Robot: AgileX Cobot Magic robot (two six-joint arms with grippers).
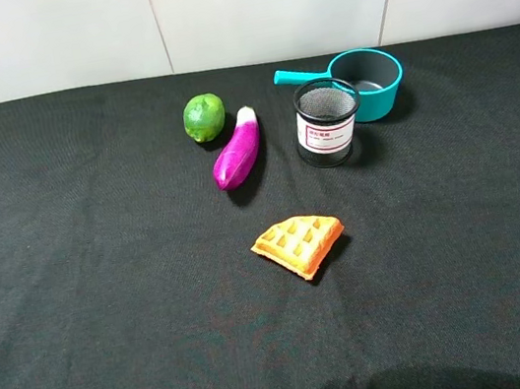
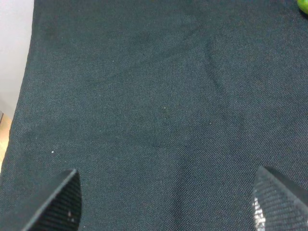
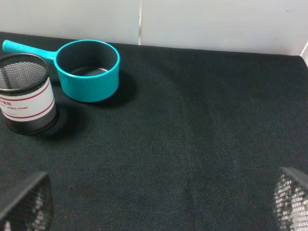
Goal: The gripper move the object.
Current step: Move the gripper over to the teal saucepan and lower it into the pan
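The small teal toy saucepan (image 1: pixel 368 83) with a grey inside stands upright near the far edge of the black cloth-covered surface (image 1: pixel 105 280), right of the middle in the exterior view. Its long straight handle points left, parallel to the white panelled wall (image 1: pixel 258 5) behind. Nothing holds it. Just in front of it and slightly left stands a black mesh cup (image 1: pixel 328 123) with a white label, also upright. The handle runs behind the cup's rim, and I cannot tell whether cup and pan touch. Further left lies a purple toy eggplant (image 1: pixel 237 148), tilted, with a round green lime (image 1: pixel 204 117) just beside its pale upper end. An orange waffle wedge (image 1: pixel 298 243) lies alone near the middle of the surface, well apart from the rest. In its wrist view the right hand (image 3: pixel 159 204) is released. Its two mesh-textured fingers (image 3: pixel 26 204) are spread wide above bare cloth, and the saucepan (image 3: pixel 89 72) and cup (image 3: pixel 26 101) lie well ahead of it. The left hand (image 2: pixel 168 207) is likewise spread wide and grasps nothing, over bare cloth.
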